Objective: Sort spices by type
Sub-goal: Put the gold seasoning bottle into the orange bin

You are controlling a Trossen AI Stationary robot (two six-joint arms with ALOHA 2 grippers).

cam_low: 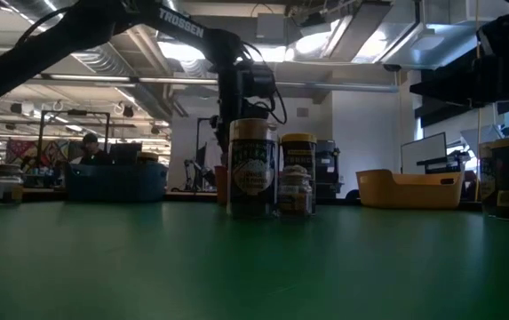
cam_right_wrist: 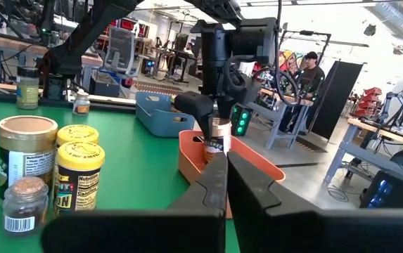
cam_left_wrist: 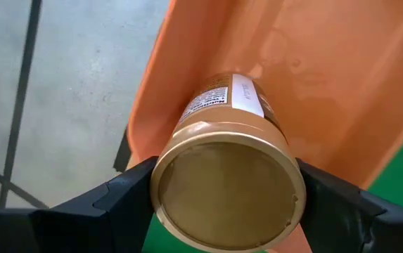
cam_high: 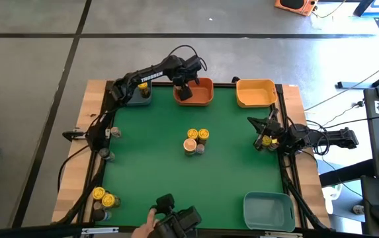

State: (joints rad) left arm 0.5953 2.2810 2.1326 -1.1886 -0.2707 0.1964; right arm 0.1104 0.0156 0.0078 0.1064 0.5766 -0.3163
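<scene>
While the left gripper (cam_high: 184, 91) hangs over the orange rectangular plastic bin (cam_high: 206, 97), fingers clamped on a wide tan-lidded spice jar (cam_left_wrist: 227, 187), sorting looks barely begun. That bin shows nothing else inside. Four jars (cam_high: 196, 141) stand mid-desk; others sit along the green desk's (cam_high: 149, 165) left edge (cam_high: 102, 198). Dark blue bin (cam_high: 132, 99) holds one yellow-lidded jar (cam_high: 143, 86); yellow bin (cam_high: 255, 92) and pale blue bin (cam_high: 267, 209) appear empty. Right gripper (cam_high: 267, 132) waits near the right edge, fingers together.

Four bins (cam_high: 194, 96), two arms (cam_high: 151, 71), and four spice jars (cam_high: 196, 141) clustered mid-table.
</scene>
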